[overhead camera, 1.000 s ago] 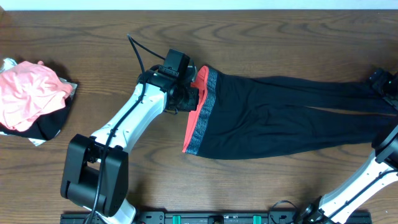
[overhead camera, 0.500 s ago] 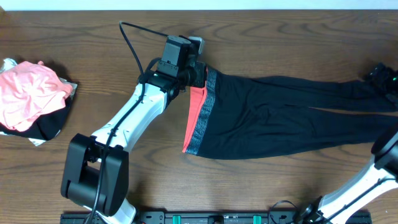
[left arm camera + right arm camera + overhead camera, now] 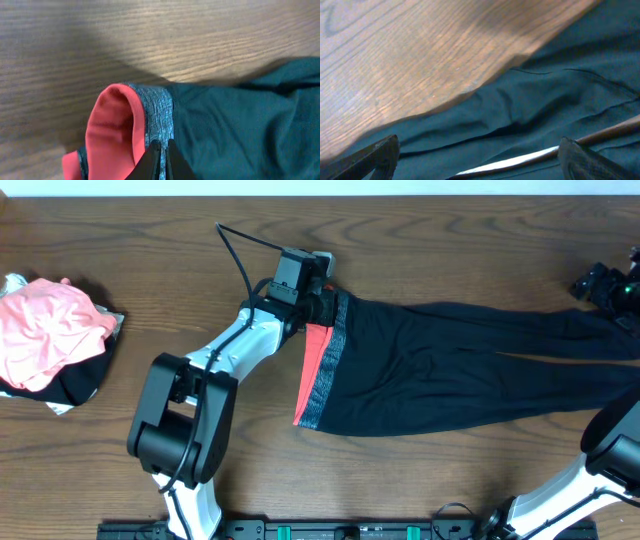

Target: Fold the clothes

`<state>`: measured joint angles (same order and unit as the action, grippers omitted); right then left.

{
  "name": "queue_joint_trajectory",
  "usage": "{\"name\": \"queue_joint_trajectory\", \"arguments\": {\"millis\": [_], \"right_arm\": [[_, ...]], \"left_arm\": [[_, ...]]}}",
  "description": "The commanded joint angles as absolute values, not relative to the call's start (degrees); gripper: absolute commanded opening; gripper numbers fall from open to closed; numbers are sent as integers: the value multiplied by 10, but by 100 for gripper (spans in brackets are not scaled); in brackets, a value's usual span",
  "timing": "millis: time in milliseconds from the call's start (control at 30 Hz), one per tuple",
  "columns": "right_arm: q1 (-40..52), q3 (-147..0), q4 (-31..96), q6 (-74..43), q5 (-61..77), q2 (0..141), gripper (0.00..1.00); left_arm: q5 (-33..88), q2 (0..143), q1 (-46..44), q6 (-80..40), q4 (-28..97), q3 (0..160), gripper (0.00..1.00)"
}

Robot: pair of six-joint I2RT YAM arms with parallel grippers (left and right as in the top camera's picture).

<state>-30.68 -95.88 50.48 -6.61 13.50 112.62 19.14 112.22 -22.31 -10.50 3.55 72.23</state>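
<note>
The leggings (image 3: 450, 370) are found flat on the right half of the counter (image 3: 150, 240), waistband (image 3: 157, 112) to the left, both legs (image 3: 540, 325) run out to the right edge. The cloth is judged light, limp and stretchy, liable to sag and drag when raised; hold is best taken at the firmer waistband corners and the hems. The left pincer (image 3: 161, 150) is closed but empty above the waistband's far end, coral lining (image 3: 110, 132) turned up. The right pincer (image 3: 477, 157) is spread wide over the leg ends, nothing held.
</note>
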Motion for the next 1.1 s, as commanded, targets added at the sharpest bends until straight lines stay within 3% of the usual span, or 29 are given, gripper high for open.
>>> {"name": "queue_joint_trajectory", "arguments": {"millis": [0,233,300,367,500,1067], "right_arm": [[-295,-961,511,-51,134,1128,99],[-292,-961,515,-50,133,1128,99],[-292,-961,517,-50,133,1128,99],[-292,-961,518,-50,133,1128,99],[-292,-961,521,-44,133,1128,99],[-292,-960,529,-42,133,1128,99]], "left_arm": [[165,1134,-224,-102,31,721,7],[164,1150,-227,-126,29,721,7],[164,1156,-228,-134,29,721,23],[164,1161,-227,-134,26,721,33],[164,1164,-227,-134,15,721,43],[201,1203,-228,-156,-50,721,42]]}}
